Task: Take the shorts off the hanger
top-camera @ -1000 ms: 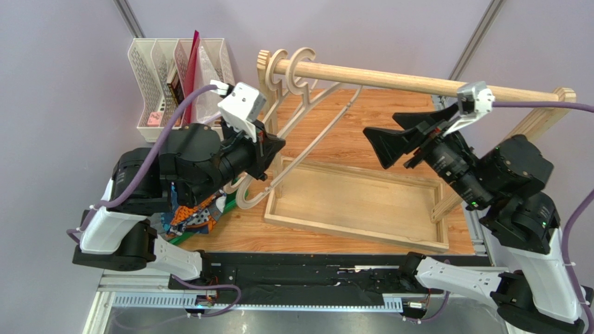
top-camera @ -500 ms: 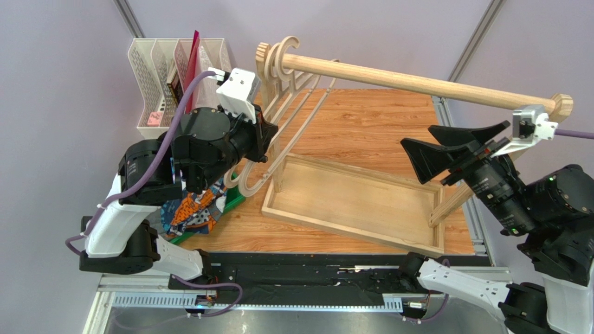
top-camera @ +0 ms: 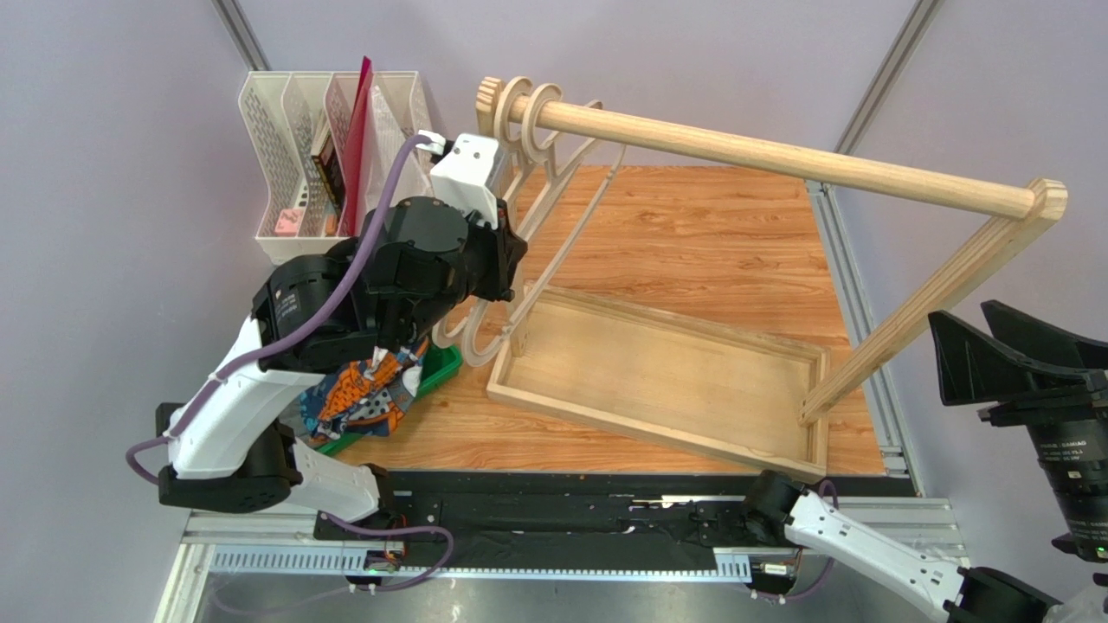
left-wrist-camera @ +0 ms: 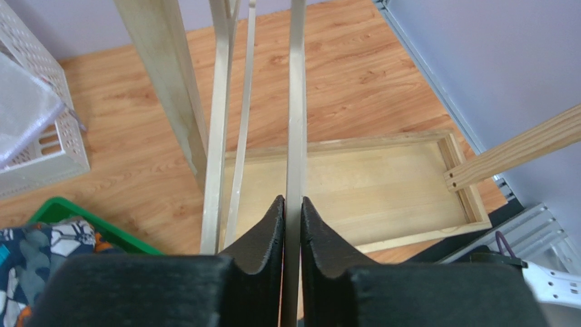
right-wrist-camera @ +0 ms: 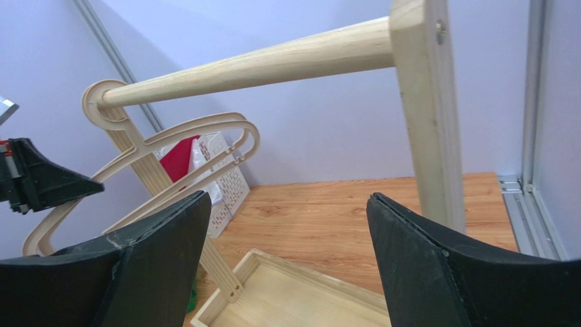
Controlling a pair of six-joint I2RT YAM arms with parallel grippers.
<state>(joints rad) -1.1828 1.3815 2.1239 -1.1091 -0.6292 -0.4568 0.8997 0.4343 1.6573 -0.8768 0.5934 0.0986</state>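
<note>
The patterned shorts (top-camera: 362, 390) lie bunched in a green bin (top-camera: 440, 374) at the near left, under my left arm; they also show at the lower left of the left wrist view (left-wrist-camera: 34, 252). Bare wooden hangers (top-camera: 562, 195) hang at the left end of the rod (top-camera: 780, 158). My left gripper (top-camera: 505, 260) is shut on a thin bar of one hanger (left-wrist-camera: 296, 102), its fingertips (left-wrist-camera: 275, 211) pressed to both sides. My right gripper (top-camera: 1008, 357) stands wide open at the far right, off the table, holding nothing (right-wrist-camera: 286, 197).
A shallow wooden tray (top-camera: 780, 448) forms the rack's base in the middle of the table. The rack's slanted right post (top-camera: 936, 292) rises to the rod. A white file rack (top-camera: 280, 143) with a red folder stands at the back left.
My left gripper has kept the hanger near the rod's left end. My right arm has pulled away from the rod, down and to the right edge, still open.
</note>
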